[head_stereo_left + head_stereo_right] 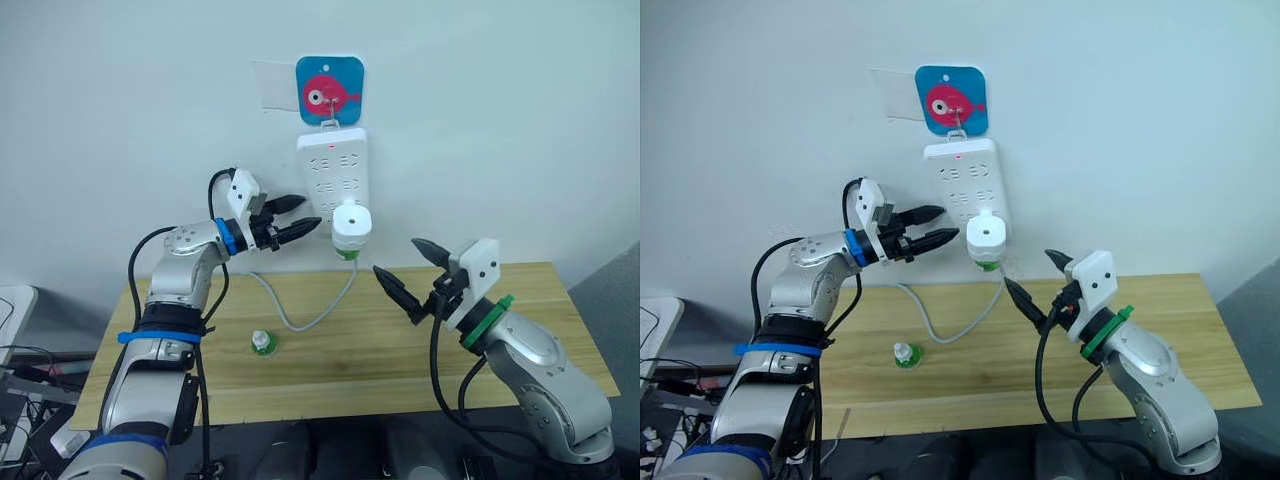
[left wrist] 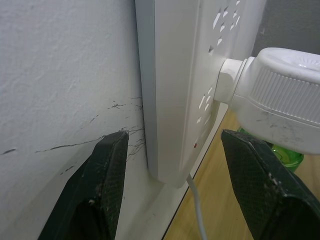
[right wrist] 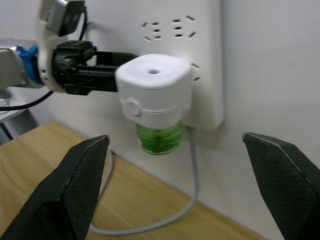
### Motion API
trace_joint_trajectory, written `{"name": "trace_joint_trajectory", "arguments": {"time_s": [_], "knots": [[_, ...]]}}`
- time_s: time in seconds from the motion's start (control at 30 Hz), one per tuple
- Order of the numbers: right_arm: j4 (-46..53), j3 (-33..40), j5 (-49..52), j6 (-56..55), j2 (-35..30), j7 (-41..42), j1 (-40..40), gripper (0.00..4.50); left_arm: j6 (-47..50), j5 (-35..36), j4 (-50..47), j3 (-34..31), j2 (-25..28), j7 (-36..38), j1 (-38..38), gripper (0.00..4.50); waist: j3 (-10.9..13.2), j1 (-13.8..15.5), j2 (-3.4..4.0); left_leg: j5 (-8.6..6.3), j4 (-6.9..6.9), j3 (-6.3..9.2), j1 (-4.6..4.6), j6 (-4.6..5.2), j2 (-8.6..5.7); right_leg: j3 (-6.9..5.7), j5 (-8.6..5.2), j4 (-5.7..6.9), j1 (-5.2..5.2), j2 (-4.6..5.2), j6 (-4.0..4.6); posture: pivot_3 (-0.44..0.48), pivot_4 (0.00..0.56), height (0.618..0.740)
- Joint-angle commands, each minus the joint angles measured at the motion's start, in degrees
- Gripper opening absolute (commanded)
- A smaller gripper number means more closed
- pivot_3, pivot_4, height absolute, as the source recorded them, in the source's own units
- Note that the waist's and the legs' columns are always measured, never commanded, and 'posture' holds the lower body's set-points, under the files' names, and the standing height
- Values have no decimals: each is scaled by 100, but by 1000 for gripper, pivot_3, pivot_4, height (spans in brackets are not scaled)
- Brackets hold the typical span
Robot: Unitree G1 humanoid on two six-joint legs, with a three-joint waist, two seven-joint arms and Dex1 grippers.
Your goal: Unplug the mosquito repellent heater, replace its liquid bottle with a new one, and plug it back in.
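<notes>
Two robot hands flank a plugged-in mosquito repellent heater on a wall power strip.

The wooden surface (image 1: pixel 520 320) holds a spare bottle (image 1: pixel 262 344) at 7 o'clock of the power strip (image 1: pixel 333 175). The mosquito repellent heater (image 1: pixel 351 228) sits in its lowest socket. The left hand (image 1: pixel 297 217), at its 9 o'clock, and the right hand (image 1: pixel 412 268), at 4 o'clock, stand open, holding nothing. Pulling the heater askew could drag the hanging strip loose. The right wrist view reveals the heater's green bottle (image 3: pixel 160 137).

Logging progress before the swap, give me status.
Both grippers open: left beside the power strip, right facing it. Heater plugged in, green bottle fitted. Spare bottle on table.
</notes>
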State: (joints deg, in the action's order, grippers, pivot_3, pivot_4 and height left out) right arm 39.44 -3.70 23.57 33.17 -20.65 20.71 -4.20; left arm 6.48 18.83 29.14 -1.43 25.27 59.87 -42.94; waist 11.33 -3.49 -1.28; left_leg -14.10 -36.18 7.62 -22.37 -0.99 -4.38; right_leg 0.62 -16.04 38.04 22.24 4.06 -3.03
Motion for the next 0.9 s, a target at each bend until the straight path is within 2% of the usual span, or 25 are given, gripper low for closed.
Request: {"name": "trace_joint_trajectory", "arguments": {"time_s": [0.03, 0.27, 0.57, 0.7, 0.9], "knots": [[369, -19, -23, -15, 22, -103, -51, 4500, -242, -107, 271, 42, -162, 17, -311, 3037, 26, 11, -1, 3, -3, -1, 0, -4, 0, 0, 7, -1, -1, 0, -3, -222, 231, 740], [462, 39, 41, 182, 21, -245, -166, 4500, -549, -240, 814, 82, -391, 291, -632, 3037, 93, -111, -4, 9, -60, -8, -32, -3, 0, -10, 30, -1, 7, -8, -22, -235, 226, 740], [485, 136, 154, 416, 96, -410, -350, 4500, -780, -336, 1269, 61, -440, 521, -891, 3037, 94, -126, -4, 9, -75, 8, -43, -3, 0, -19, 35, 2, 7, -8, -21, -237, 223, 740], [484, 151, 210, 546, 201, -524, -454, 4500, -629, -241, 1066, 49, -438, 663, -862, 3037, 95, -132, -4, 9, -76, 3, -43, -2, -1, -20, 37, 2, 8, -8, -24, -236, 224, 740], [539, 160, 279, 674, 278, -650, -474, 4500, 22, 41, 28, 68, -418, 784, -482, 3037, 95, -151, -2, 8, -74, 7, -51, -1, 0, -11, 39, 1, 15, -7, -22, -236, 219, 740]]}}
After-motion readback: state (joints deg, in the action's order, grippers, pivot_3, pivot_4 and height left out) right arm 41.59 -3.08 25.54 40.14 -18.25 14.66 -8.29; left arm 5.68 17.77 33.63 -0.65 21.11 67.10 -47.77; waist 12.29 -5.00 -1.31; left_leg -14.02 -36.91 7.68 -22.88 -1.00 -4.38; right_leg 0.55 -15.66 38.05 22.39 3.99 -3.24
